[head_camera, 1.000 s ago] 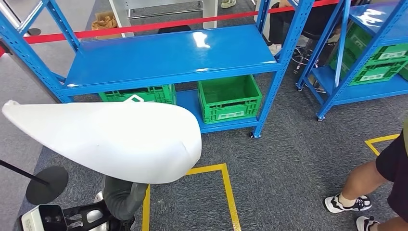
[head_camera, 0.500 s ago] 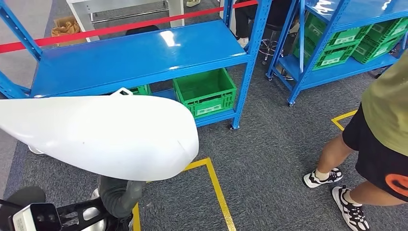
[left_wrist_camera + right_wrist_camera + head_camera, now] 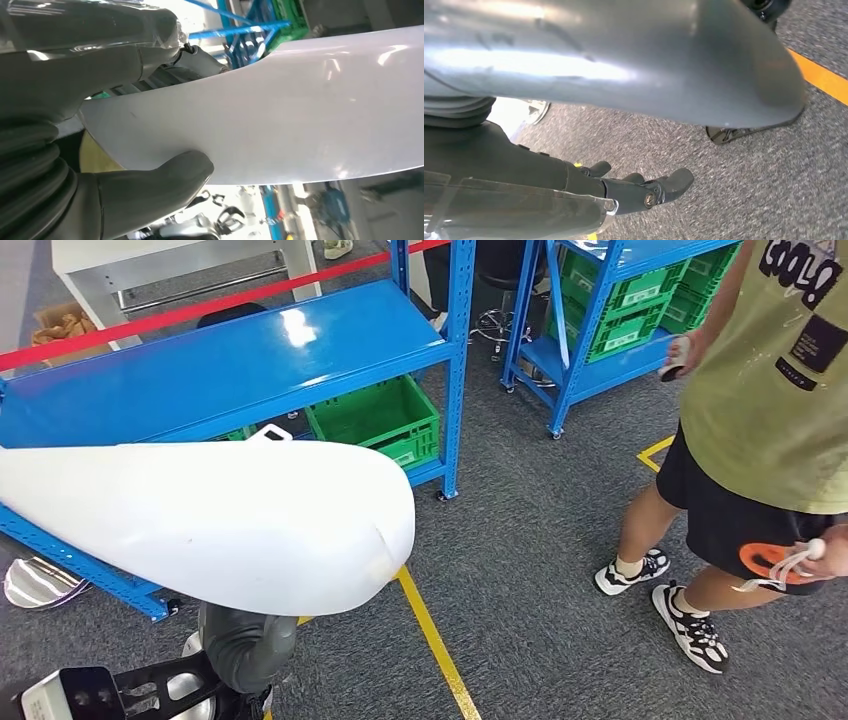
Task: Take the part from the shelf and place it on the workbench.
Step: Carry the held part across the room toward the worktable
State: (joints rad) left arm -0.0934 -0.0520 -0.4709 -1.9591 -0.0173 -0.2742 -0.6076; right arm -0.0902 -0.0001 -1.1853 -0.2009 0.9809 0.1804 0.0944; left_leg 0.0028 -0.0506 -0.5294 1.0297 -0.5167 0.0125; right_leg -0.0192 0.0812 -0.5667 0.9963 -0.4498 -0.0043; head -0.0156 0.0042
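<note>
I carry a large white curved part [image 3: 200, 525], which spans the left half of the head view and hides part of my left hand there. In the left wrist view my left hand [image 3: 55, 95] grips the part [image 3: 280, 110], its thumb [image 3: 160, 185] on one face and its fingers on the other. In the right wrist view my right hand [image 3: 574, 190] hangs open and empty, its thumb across the top. The dark fingers [image 3: 659, 187] reach out under it with carpet showing in the gap, and this hand does not grip the part.
A blue shelf [image 3: 220, 360] with green crates [image 3: 375, 420] on its bottom level stands ahead on the left. A second blue rack [image 3: 600, 300] stands behind it. A person [image 3: 760, 410] stands close on the right. A yellow floor line [image 3: 430, 640] crosses the grey carpet.
The whole view has swung round, so the shelves slid left in the picture. The person has come closer at the right. The part stays in the same hold.
</note>
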